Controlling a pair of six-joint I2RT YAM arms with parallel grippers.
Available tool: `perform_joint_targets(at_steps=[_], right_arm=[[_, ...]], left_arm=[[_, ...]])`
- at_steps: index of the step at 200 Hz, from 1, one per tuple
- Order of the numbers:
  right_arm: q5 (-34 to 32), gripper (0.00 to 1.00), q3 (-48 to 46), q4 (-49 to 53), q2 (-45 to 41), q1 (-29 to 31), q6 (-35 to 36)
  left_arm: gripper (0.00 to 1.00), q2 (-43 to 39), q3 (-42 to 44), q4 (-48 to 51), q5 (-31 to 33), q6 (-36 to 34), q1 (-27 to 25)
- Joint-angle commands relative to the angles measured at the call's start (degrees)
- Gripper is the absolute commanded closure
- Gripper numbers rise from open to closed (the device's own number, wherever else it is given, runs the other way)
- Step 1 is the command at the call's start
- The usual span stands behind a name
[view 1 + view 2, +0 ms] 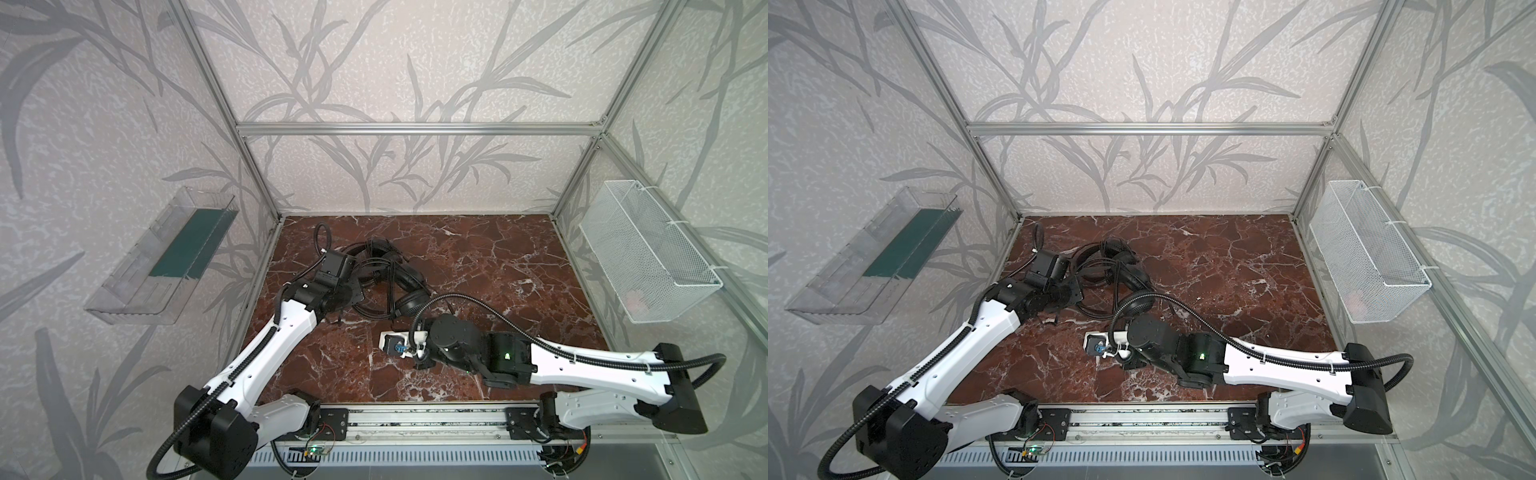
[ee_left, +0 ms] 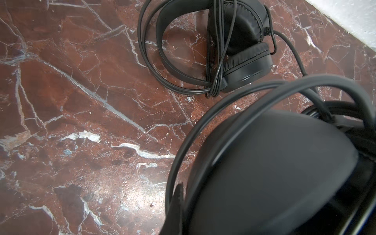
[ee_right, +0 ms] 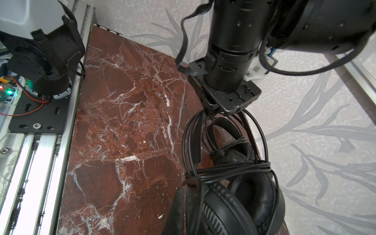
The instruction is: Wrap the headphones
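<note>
- My left pincer (image 3: 212,114) is closed. It sits right at the band end of the near headset (image 3: 244,205), with band and cord loops bunching under it. I cannot tell whether it truly pinches them.
- My right pincer (image 3: 183,205) is closed too, its tips just beside that headset's padded cup and the bundled cord (image 3: 230,167). I cannot tell whether it has a strand.
- The relation that matters: this headset lies lengthwise between my two pincers, band toward the left one, cups toward the right one. I judge any next winding has to go crosswise to that line.
- The far headset lies on the marble table (image 1: 478,270), far-left part, the near one is up above the table, and the left arm is nearer to both.
- Only the left wrist view shows the far headset (image 2: 244,50) clearly, its cord looped round it. In both top views the arms hide both pincers' tips.
</note>
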State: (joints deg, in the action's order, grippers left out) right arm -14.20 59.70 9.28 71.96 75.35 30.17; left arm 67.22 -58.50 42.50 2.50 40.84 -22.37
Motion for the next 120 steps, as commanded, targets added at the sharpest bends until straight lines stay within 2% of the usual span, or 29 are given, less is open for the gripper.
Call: perform_joint_targets(at_steps=[1,120], right_arm=[[1.6,1.0,3.2,0.6,-1.1,-0.6,2.9],[-4.1,1.0,11.7,-0.6,4.8,-4.8,16.2]], left_arm=[[1.0,-2.1,-0.4,-1.8,1.3,-1.1,-0.7],[1.0,-3.9,0.2,-0.2,3.8,-5.2,-3.6]])
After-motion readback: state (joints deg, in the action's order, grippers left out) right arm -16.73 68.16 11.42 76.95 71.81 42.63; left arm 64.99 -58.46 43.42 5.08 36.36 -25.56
